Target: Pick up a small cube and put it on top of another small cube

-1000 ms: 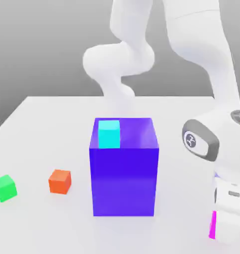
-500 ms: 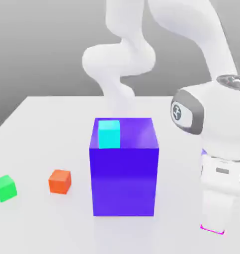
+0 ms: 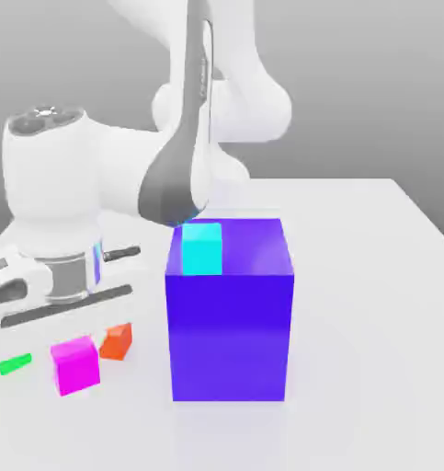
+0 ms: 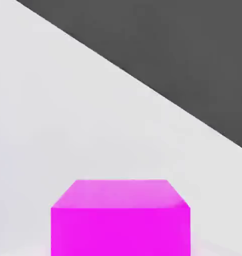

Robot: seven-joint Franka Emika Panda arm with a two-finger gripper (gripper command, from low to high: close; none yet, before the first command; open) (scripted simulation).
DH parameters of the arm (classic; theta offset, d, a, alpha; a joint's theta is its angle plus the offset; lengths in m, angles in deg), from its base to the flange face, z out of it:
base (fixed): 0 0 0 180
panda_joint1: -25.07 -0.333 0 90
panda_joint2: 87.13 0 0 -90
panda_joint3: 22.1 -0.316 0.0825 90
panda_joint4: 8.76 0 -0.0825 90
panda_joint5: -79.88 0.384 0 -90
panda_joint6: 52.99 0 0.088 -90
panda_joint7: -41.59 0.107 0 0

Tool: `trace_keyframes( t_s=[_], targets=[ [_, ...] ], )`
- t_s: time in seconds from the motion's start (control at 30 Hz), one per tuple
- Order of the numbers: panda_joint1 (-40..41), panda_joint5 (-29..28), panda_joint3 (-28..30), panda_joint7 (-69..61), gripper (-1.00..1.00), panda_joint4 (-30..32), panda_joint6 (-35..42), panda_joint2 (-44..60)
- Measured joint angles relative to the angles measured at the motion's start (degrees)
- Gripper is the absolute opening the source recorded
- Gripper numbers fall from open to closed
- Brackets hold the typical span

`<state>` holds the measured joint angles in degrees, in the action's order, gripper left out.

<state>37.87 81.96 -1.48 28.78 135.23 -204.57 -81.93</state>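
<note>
One small magenta-pink cube [image 3: 75, 364] concerns us here, and we see it directly below the gripper [image 3: 67, 322] in the exterior view, hanging under the wrist's flat bar with the fingers themselves hidden from us. In the hand view the same cube [image 4: 120, 217] sits square in front of the camera, close up, its top face and one side face showing, with the pale counter [image 4: 67, 115] spreading beyond it. We read the gripper as closed on the cube, and the cube's place right beneath the hand fits a grasp, though we cannot see the contact itself, nor whether the cube is clear of the counter.

Beyond the gripper, toward the exterior view's right, we find the orange-red cube [image 3: 117, 340] just beside the magenta one, partly tucked behind it. On the gripper's other side, toward the exterior view's left, a sliver of the green cube [image 3: 14, 363] shows under the hand. Further to the exterior view's right stands the big blue-violet block [image 3: 229, 322], well apart from the gripper, with a cyan cube [image 3: 202, 247] resting on its top face.
</note>
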Motion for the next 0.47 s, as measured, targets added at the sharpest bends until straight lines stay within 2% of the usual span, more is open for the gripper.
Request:
trace_keyframes(
  t_s=[0.07,0.13,0.37,0.4,0.47],
  targets=[
    [7.44,1.25,3.69,-3.33,-1.0,1.05,0.75,-1.0],
    [10.08,2.27,4.85,-5.08,-1.0,2.26,0.43,-0.31],
    [13.79,11.48,-0.1,-12.08,-1.0,1.96,-7.06,8.84],
    [14.26,12.42,-0.73,-12.76,1.0,1.91,-7.78,9.75],
    [14.26,12.42,-0.73,-12.76,1.0,1.91,-7.77,9.75]
  ],
)
